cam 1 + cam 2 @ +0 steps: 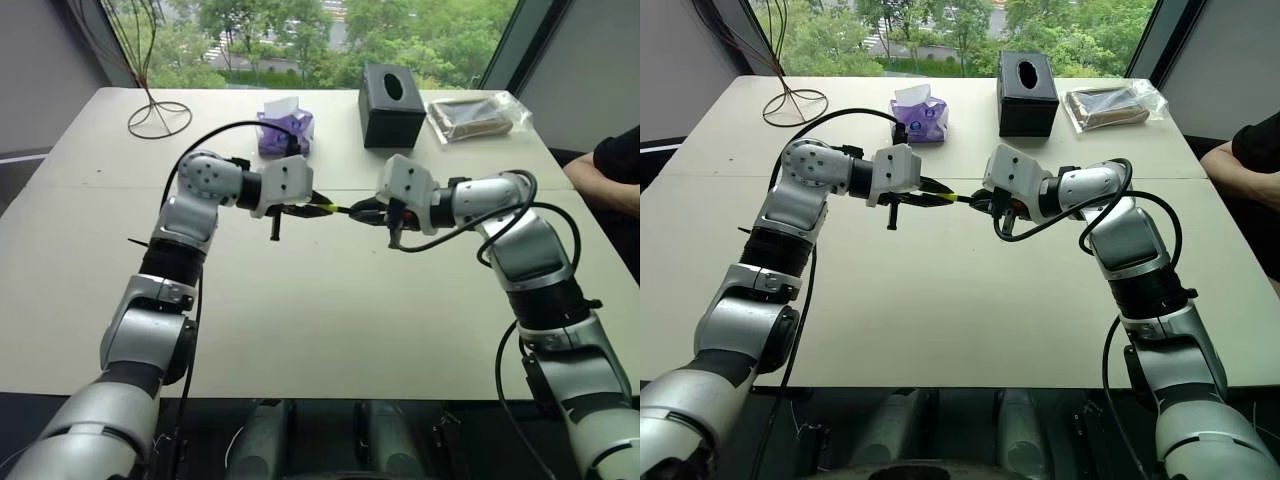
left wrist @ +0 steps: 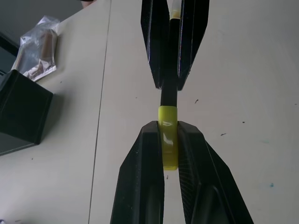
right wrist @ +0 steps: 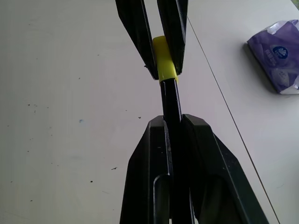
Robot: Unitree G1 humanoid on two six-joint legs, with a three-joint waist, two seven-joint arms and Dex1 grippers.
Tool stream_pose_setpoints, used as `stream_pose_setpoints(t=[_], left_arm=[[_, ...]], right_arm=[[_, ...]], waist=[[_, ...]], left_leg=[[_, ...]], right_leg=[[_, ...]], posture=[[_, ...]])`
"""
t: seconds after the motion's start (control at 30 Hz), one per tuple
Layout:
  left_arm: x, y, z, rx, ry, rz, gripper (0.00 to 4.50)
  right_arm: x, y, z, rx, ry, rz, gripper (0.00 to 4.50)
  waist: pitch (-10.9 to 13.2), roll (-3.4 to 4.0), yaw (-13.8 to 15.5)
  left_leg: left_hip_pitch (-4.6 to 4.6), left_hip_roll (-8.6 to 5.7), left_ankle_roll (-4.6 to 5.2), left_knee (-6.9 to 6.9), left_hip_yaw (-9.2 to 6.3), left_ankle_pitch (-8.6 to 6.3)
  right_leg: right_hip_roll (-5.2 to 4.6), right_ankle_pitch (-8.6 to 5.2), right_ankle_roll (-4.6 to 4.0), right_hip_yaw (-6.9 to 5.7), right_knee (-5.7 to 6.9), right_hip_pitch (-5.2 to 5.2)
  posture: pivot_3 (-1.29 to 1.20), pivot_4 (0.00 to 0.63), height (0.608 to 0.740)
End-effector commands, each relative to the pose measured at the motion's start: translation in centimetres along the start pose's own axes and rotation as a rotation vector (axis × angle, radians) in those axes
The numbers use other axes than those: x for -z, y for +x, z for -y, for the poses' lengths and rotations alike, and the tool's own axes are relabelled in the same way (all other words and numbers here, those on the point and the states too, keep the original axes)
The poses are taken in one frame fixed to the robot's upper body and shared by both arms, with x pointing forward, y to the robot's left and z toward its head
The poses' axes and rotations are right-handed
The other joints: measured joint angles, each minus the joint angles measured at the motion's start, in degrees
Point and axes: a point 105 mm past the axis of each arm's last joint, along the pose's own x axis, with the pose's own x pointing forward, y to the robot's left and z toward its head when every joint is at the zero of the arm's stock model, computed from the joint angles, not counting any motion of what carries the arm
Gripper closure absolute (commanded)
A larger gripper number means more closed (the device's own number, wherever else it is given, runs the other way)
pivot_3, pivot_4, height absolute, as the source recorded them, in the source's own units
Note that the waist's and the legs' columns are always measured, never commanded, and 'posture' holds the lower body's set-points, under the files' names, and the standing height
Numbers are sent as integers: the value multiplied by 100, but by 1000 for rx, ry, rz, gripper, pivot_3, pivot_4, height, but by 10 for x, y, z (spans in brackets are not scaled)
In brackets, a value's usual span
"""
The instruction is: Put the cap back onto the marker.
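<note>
Both grippers meet tip to tip above the middle of the white table [image 1: 320,330]. My left gripper [image 2: 168,125] is shut on the small yellow cap [image 2: 168,116]. Facing it, my right gripper [image 3: 172,116] is shut on the thin black marker [image 3: 169,98]. The marker runs straight from the right fingers into the cap [image 3: 163,60], and the two are in line and touching end to end. From the head views the cap [image 1: 331,208] shows as a small yellow spot between the two grippers. The marker's tip is hidden.
A black tissue box [image 1: 391,103], a purple tissue pack [image 1: 285,128] and a clear bag [image 1: 478,115] lie at the table's far side. A wire stand [image 1: 158,118] is at the far left. A person's arm [image 1: 610,165] rests at the right edge.
</note>
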Motion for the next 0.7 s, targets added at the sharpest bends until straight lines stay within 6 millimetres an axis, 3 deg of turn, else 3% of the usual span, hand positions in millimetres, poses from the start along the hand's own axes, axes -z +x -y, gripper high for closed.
stream_pose_setpoints(t=[0.03, 0.27, 0.37, 0.43, 0.57, 0.7], left_arm=[[-26, 32, 21, 149, 64, 98, 4430], [-14, 29, 16, 132, 60, 24, 4430], [-18, 27, 13, 110, 31, 48, 3191], [-21, 25, 8, 82, 16, 60, 2114], [-16, 12, -8, 5, 19, 14, 125], [-9, -10, -27, -114, 5, -16, 49]], right_arm=[[-41, -8, 14, 104, -113, 122, 4500], [-19, -11, 17, 113, -121, 11, 4500], [-11, -13, 18, 121, -119, -21, 4500], [-7, -15, 19, 126, -117, -40, 4500], [22, -30, 23, 144, -97, -143, 4500], [54, -50, 28, 194, -57, -236, 4500]], waist=[[0, 0, 0], [0, 0, 1], [0, 0, 2], [0, 0, 12], [0, 0, 9], [0, 0, 1]], left_leg=[[0, 0, 0, 0, 0, 0], [0, 0, 0, 0, 1, 0], [0, 0, 0, 0, 0, 0], [-1, 0, 0, 0, -1, 0], [-3, -1, 0, 2, -1, 0], [-3, 0, 0, 2, 3, 0]], right_leg=[[0, 0, 0, 0, 0, 0], [0, 0, 0, 0, 0, 0], [0, 0, 0, 0, 0, 0], [0, 0, 0, 0, 0, 0], [-2, 0, 0, 0, -1, 0], [-1, 0, 0, -1, -1, 0]], posture=[[0, 150, 740], [0, 150, 740], [0, 150, 740], [0, 150, 740], [0, 150, 740], [0, 150, 740]])
